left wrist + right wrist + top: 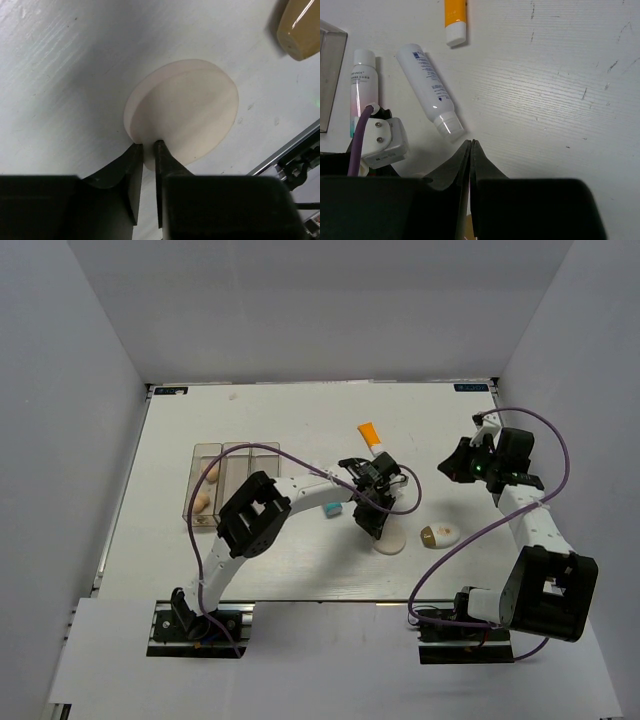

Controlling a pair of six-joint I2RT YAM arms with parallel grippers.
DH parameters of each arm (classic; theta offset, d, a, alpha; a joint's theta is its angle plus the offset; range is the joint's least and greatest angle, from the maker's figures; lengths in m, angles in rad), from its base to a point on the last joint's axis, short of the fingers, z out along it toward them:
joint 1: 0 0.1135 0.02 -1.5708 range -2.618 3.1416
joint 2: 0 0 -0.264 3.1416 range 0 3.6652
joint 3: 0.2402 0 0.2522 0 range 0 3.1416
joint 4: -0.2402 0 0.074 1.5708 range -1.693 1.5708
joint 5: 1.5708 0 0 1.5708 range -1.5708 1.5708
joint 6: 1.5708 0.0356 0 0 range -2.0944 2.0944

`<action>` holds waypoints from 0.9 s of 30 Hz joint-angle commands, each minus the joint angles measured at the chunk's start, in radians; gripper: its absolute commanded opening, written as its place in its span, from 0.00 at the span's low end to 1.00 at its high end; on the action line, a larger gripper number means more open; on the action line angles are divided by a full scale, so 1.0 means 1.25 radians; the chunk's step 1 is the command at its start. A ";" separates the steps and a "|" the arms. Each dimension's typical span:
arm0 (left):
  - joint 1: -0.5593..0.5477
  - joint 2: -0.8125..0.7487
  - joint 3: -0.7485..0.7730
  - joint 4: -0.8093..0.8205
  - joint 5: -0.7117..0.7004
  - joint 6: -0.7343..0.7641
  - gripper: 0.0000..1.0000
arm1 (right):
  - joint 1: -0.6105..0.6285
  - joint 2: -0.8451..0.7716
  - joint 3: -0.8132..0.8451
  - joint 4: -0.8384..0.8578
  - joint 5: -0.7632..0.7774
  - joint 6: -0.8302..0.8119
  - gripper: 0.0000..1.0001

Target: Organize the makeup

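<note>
My left gripper point(372, 523) is shut on the near edge of the beige round puff point(391, 541), low over the table's middle. In the left wrist view the fingers point(162, 155) pinch the puff's rim point(185, 107). The white-and-gold egg point(440, 534) lies just right of it and also shows in the left wrist view point(300, 27). The orange white-capped tube point(371, 436) lies further back. My right gripper point(460, 465) is shut and empty; its wrist view point(471, 143) shows the orange tube point(455, 20), a white tube point(427, 87) and the teal-ended tube point(362, 85).
The clear three-compartment organizer box point(235, 455) stands at the left; two peach sponges point(203, 502) lie in its leftmost compartment. Its corner shows in the right wrist view point(332, 60). The teal tube end point(333, 508) pokes out beside the left arm. A purple cable crosses the table's middle.
</note>
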 commanded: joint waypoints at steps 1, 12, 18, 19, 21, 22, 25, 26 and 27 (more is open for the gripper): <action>-0.016 0.011 -0.009 0.009 0.023 -0.001 0.24 | -0.007 -0.025 -0.010 0.016 -0.020 0.009 0.06; 0.116 -0.316 -0.237 0.160 -0.028 -0.090 0.15 | -0.007 -0.040 -0.045 0.000 -0.086 -0.067 0.60; 0.239 -0.541 -0.310 0.130 -0.109 -0.085 0.13 | -0.006 -0.046 -0.074 0.022 -0.100 -0.072 0.60; 0.275 -0.585 -0.332 0.112 -0.127 -0.078 0.13 | -0.008 -0.045 -0.077 0.029 -0.101 -0.072 0.60; 0.313 -0.623 -0.358 0.097 -0.170 -0.070 0.12 | -0.006 -0.043 -0.083 0.038 -0.106 -0.070 0.60; 0.352 -0.657 -0.385 0.085 -0.180 -0.069 0.12 | -0.005 -0.041 -0.084 0.040 -0.107 -0.070 0.60; 0.424 -0.699 -0.421 0.042 -0.264 -0.068 0.09 | -0.003 -0.040 -0.089 0.046 -0.112 -0.073 0.60; 0.443 -0.722 -0.431 0.030 -0.287 -0.069 0.07 | -0.003 -0.039 -0.093 0.052 -0.112 -0.073 0.60; 0.461 -0.736 -0.439 0.021 -0.331 -0.070 0.06 | -0.004 -0.040 -0.094 0.052 -0.112 -0.073 0.60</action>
